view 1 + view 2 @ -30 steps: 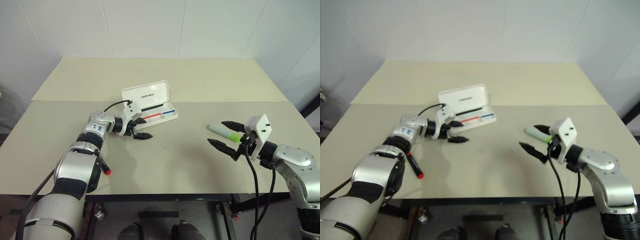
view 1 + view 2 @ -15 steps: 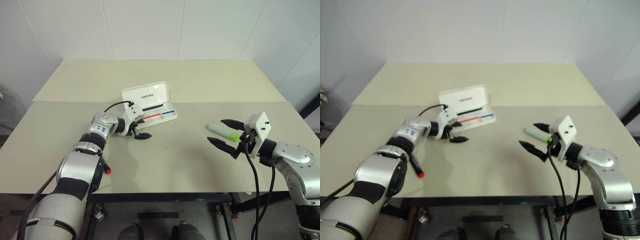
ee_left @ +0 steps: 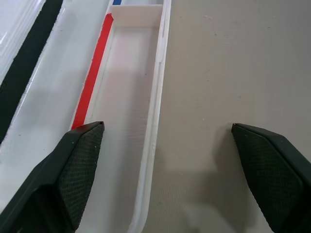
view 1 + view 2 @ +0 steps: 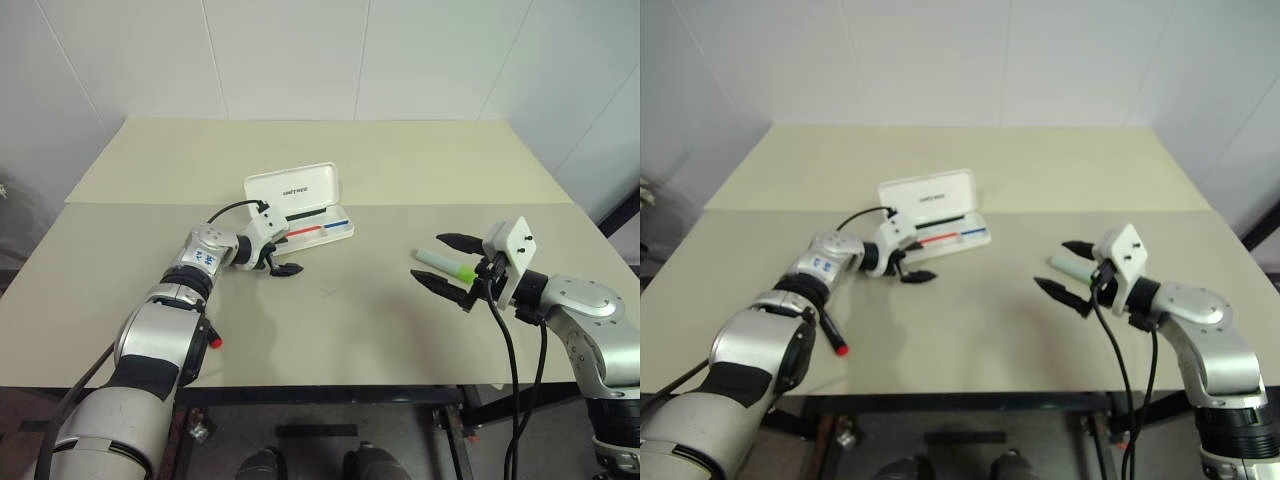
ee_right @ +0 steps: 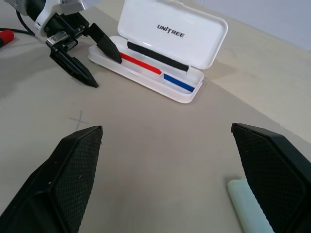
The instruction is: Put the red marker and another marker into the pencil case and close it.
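A beige table [image 4: 400,330] is standing against white panelled walls, with a seam running across it. The white pencil case [image 4: 300,203] is lying open just in front of that seam, left of the middle, its lid tilted up and back, showing small dark logo text. A black strip and a red and blue stripe are showing inside the tray.

The left gripper [image 4: 280,258] is hovering at the near left end of the case with its fingers spread wide and holding nothing. In the left wrist view one finger [image 3: 73,170] is sitting over the tray while the other is over the bare table, so the tray's front wall is lying between them.

The red marker [image 4: 830,333] is lying on the table near the front edge, partly hidden by the left arm, well apart from the case.

The right gripper [image 4: 447,264] is reaching in from the right, fingers wide apart and gripping nothing. The pale green marker [image 4: 446,264], with its lime cap, is lying on the table between those fingers, well to the right of the case. I cannot tell whether either finger is touching it.
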Available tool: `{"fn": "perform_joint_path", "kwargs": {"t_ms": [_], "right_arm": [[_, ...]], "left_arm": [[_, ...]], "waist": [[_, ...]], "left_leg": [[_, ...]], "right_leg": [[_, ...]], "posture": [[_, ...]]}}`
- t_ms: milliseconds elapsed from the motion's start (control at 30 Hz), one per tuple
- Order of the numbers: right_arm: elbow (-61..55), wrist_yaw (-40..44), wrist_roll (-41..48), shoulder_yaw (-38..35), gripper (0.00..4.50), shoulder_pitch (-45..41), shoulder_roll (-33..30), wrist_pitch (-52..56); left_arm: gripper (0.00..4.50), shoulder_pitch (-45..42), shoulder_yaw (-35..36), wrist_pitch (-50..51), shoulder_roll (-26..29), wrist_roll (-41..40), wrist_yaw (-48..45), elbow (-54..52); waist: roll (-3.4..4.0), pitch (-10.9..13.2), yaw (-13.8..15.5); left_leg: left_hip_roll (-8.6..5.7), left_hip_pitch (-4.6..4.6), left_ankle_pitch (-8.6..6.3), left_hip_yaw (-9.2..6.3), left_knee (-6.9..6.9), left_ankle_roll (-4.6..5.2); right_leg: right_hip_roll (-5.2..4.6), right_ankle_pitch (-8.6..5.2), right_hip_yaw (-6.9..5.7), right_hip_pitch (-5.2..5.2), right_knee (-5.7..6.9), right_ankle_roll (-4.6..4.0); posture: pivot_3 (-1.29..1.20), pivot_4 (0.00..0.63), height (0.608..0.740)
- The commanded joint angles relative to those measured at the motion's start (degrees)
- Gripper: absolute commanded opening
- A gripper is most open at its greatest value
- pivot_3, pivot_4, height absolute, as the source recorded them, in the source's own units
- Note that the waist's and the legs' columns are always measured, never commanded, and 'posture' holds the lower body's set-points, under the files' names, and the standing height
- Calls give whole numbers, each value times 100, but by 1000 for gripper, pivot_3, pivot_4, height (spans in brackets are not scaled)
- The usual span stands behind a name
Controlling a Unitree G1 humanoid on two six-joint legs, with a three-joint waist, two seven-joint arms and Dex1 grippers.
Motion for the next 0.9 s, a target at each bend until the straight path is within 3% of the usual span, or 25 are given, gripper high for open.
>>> {"fn": "perform_joint_path", "kwargs": {"t_ms": [33,367,433,900], "right_arm": [[-30,58,31,-98,4500,-79,-114,-98],[-84,76,38,-125,4500,-67,-116,-57],[-87,72,41,-129,4500,-73,-117,-46],[15,176,77,-212,4500,-73,-237,-61]], "left_arm": [[3662,-55,-134,42,98,259,319,36],[448,-67,-171,82,116,277,431,51],[11,-66,-167,83,118,279,439,51],[11,-243,22,-616,338,55,76,-205]], "waist": [[0,0,-9],[0,0,-10],[0,0,-15],[-2,1,-21]], "left_leg": [[0,1,0,1,0,0],[1,2,2,4,-6,1],[1,1,2,4,-6,1],[1,-2,2,11,-10,1]], "right_leg": [[0,0,1,1,1,0],[1,4,4,-1,-3,1],[1,4,3,-2,-5,1],[1,4,8,-9,-6,1]], "posture": [[0,150,740],[0,150,740],[0,150,740],[0,150,740]]}}
